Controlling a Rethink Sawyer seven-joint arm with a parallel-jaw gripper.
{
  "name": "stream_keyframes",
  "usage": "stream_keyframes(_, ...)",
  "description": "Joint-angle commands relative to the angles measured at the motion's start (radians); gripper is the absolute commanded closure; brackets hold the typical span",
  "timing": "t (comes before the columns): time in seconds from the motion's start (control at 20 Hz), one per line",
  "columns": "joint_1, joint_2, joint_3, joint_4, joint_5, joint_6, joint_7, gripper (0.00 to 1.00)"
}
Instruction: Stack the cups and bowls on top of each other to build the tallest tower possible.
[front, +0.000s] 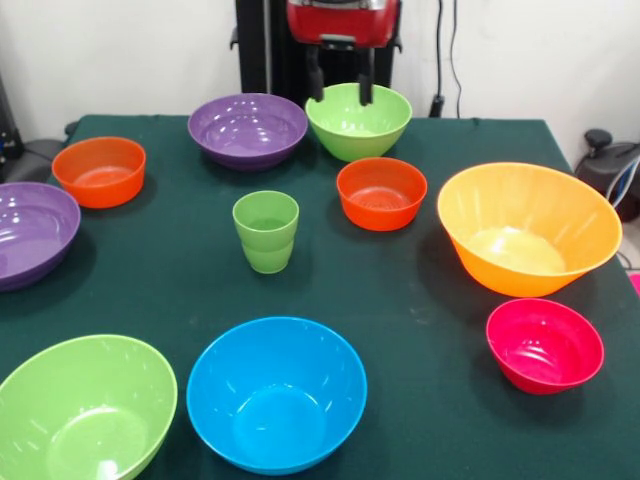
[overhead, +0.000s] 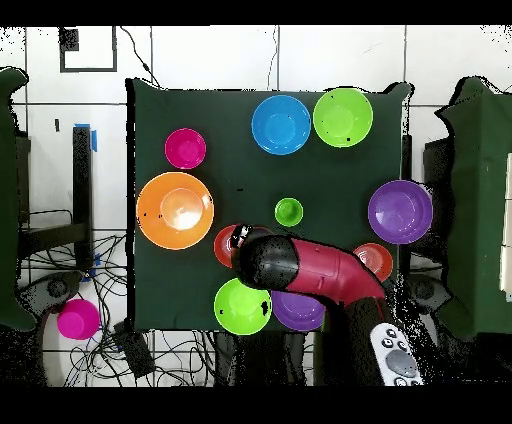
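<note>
My gripper (front: 340, 90) hangs at the table's far side, open and empty, its fingers (front: 365, 88) high above the orange-red bowl right of the cup. The light-green cup (front: 266, 230) (overhead: 288, 211) stands upright mid-table. Around it stand a purple bowl (front: 247, 128), two small orange-red bowls (front: 99, 170) (front: 381, 192), a second purple bowl (front: 30, 232), the large orange bowl (front: 528, 228), the pink-red bowl (front: 545, 344), the blue bowl (front: 276, 392) and two lime-green bowls (front: 85, 410). Each stands alone, and no tower stands. In the overhead view the arm (overhead: 300, 270) hides the gripper.
The table has a dark green cloth (front: 420, 300). The robot's black pedestal (front: 265, 50) rises behind the far edge. In the overhead view a magenta round object (overhead: 77, 319) and cables lie on the floor beside the table.
</note>
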Motion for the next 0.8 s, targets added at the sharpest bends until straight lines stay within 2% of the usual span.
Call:
stream_keyframes(0.05, 0.036, 0.075, 0.01, 0.066, 0.011, -0.106, 0.178, 0.0)
stream_keyframes(0.5, 0.095, 0.231, -0.103, 0.013, -0.016, -0.195, 0.205, 0.0)
stream_keyframes(0.8, 0.115, 0.295, -0.14, 0.004, -0.003, -0.256, 0.195, 0.0)
